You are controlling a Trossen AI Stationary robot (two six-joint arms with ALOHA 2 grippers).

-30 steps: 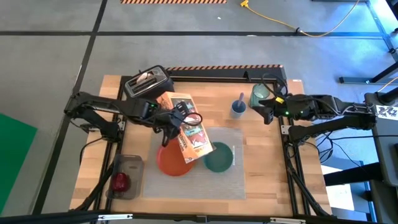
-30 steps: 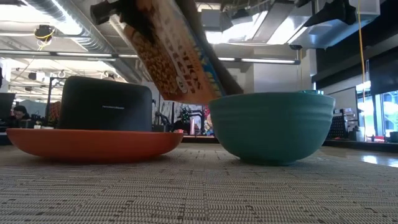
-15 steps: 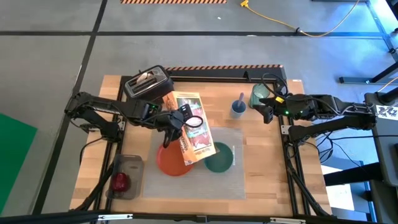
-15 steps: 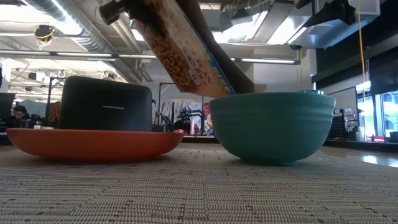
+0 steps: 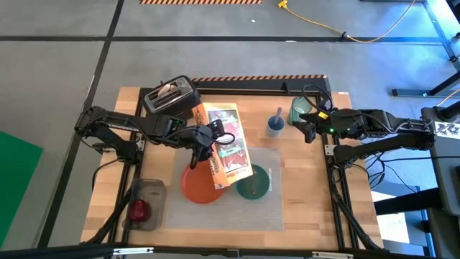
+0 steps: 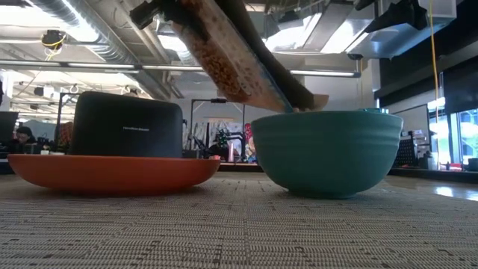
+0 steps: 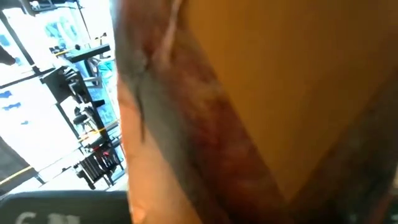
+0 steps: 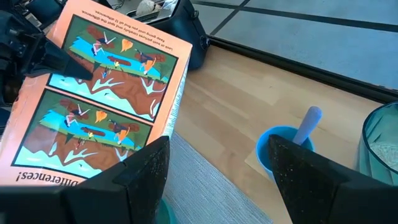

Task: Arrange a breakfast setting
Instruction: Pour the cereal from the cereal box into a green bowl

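Left pincer (image 5: 203, 139) clamps tilted cereal box (image 5: 226, 146) over teal bowl (image 5: 253, 183) | orange plate (image 5: 198, 185) beside bowl | right pincer (image 5: 307, 128) spread wide, well apart from bowl

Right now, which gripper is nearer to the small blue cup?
The right gripper is nearer; it hangs just beside the small blue cup, fingers open. The left gripper is farther, across the table, holding the cereal box tilted over the teal bowl.

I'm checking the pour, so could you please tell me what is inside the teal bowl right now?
Inside the bowl nothing can be confirmed. From table height its wall hides the interior; from above the tilted cereal box, held by the left pincer, covers much of it. The box's open end sits at the rim.
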